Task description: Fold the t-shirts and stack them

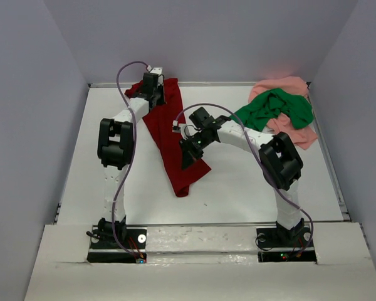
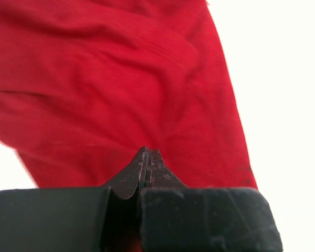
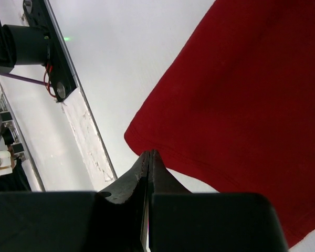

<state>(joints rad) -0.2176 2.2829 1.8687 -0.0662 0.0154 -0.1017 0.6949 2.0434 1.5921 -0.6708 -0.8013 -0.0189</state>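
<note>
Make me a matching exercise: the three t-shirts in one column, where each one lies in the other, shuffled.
1. dark red t-shirt
2. green t-shirt
3. pink t-shirt

A. bottom of the heap in the far right corner
B. stretched in a long strip down the middle of the table
C. lying on top of another shirt

Pairs: 1-B, 2-C, 3-A

White desk seen from above, enclosed by plain pale grey walls: left wall at the frame's left, back wall across the top, right wall at the right. A white board spans the bottom edge. Lighting even, shadows soft.
</note>
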